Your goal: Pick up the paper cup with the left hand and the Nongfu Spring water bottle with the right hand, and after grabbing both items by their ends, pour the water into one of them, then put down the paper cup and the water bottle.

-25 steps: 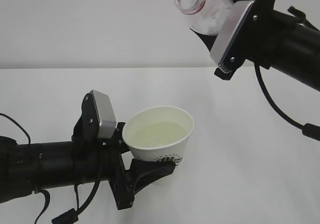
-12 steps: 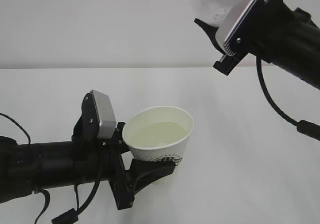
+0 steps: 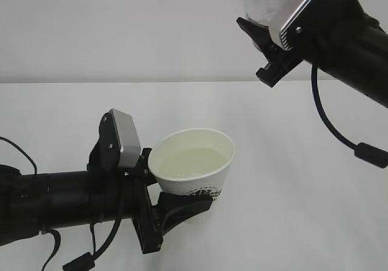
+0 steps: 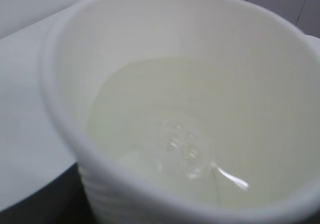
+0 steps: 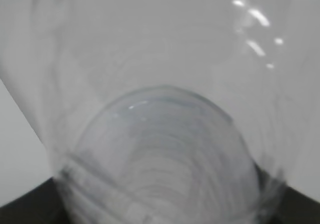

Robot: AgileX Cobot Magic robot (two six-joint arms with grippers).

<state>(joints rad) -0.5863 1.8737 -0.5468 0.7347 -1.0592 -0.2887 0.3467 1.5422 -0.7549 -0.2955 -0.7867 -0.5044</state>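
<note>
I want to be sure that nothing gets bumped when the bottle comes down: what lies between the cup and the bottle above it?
Nothing. The exterior view shows only bare wall and white table between the paper cup and the bottle.

exterior: slanted down from front, mid-range, over counter (image 3: 291, 162) | left wrist: close, into cup (image 4: 165, 134), shared with exterior (image 3: 193, 162) | right wrist: pressed against bottle (image 5: 165, 149)
</note>
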